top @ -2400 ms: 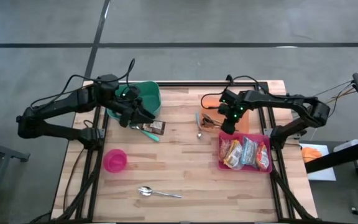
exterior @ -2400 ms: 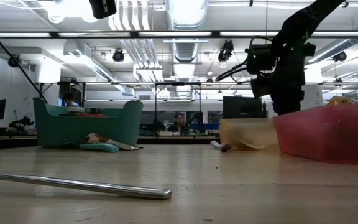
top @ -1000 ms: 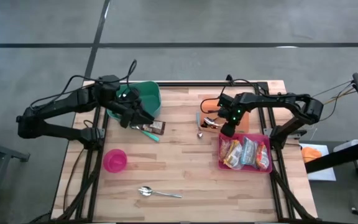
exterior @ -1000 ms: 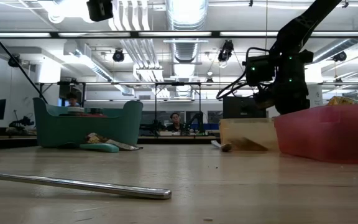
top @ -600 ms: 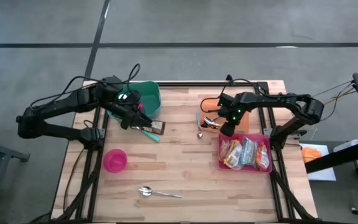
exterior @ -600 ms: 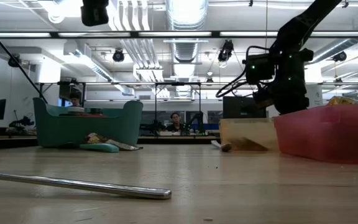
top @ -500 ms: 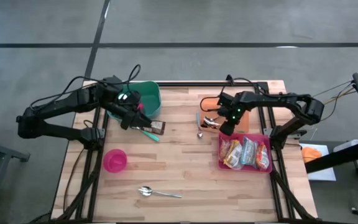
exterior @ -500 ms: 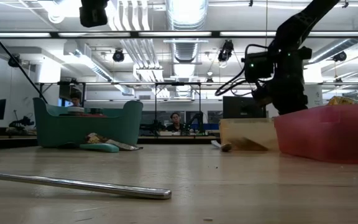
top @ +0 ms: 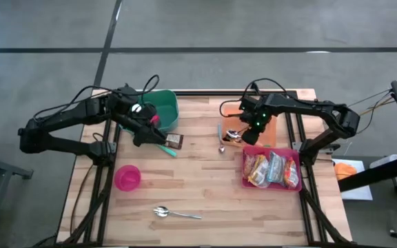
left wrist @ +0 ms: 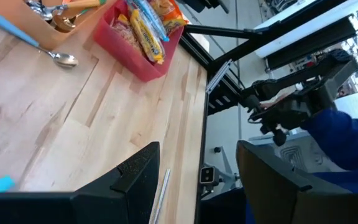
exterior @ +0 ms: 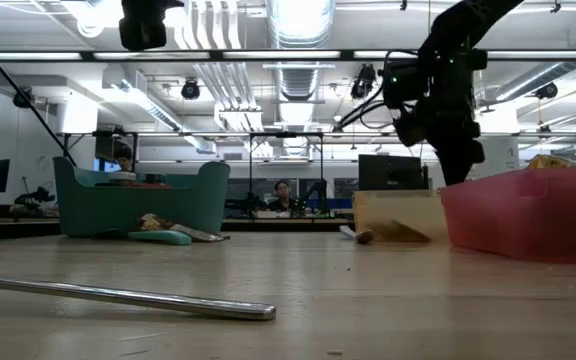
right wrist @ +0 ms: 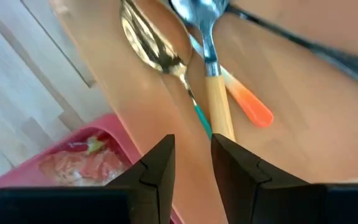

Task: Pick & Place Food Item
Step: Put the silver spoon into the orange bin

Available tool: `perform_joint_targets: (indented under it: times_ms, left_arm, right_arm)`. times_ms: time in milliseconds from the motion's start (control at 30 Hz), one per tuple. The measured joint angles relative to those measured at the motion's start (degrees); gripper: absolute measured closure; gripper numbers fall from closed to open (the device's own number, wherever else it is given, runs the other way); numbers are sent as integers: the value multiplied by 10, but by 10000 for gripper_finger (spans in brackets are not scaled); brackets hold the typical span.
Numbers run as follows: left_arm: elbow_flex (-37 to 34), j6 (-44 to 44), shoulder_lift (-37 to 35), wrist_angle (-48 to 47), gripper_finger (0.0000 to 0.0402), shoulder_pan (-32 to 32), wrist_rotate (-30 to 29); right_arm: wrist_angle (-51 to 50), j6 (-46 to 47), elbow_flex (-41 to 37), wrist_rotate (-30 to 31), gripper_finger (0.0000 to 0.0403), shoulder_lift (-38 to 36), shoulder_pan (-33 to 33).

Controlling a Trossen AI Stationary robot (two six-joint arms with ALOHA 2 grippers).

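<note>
A: What is the left gripper doing?

B: It is hanging above the table with its fingers spread apart and nothing sitting between them. The green bin is standing right beside it, and a brown wrapped bar is lying on the wood just past its fingertips, next to a teal-handled utensil.

A: Is it touching the bar?

B: No, it is staying clear of it.

A: And the right gripper?

B: It is hovering over the orange tray. Its fingers are standing only slightly parted, and they are gripping nothing. Directly beyond them a gold spoon and an orange-handled spoon are lying side by side in the tray.

A: Where is the food sitting?

B: The snack packets are lying packed together in the red bin, which is sitting just beside the right gripper, against the tray's edge. From the left gripper they are lying well away, across the table. Neither gripper is reaching into that bin.
</note>
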Motion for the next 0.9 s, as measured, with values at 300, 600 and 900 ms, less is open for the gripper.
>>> perform_joint_targets:
  times_ms: [300, 600, 900]
  left_arm:
    - [0, 37, 0, -18, 188, -21, -10]
    - [0, 66, 0, -33, 188, -37, -38]
    - [0, 82, 1, -34, 188, -47, -47]
  right_arm:
    - [1, 28, 34, 28, 300, -38, 11]
    - [48, 101, 8, 84, 300, -146, 92]
    - [253, 185, -41, 111, 300, -229, 185]
